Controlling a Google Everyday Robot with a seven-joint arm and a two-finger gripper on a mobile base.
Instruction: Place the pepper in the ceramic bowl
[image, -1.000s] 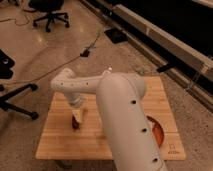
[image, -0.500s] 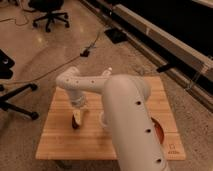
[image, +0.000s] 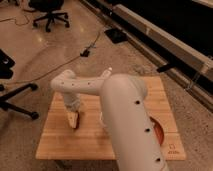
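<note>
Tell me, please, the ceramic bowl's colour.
The ceramic bowl is red-orange, in the camera view; the gripper is over the left of the board.

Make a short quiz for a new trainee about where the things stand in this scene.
1. True or false: the shallow red-orange glossy ceramic bowl sits on the right part of the light wooden table, partly hidden by the white robot arm.
2. The end effector is: A) low over the table's left part; B) inside the bowl; C) beyond the table's edge.
3. Fill in: the black office chair stands on the ____.
Key: 1 true; 2 A; 3 floor.
</note>
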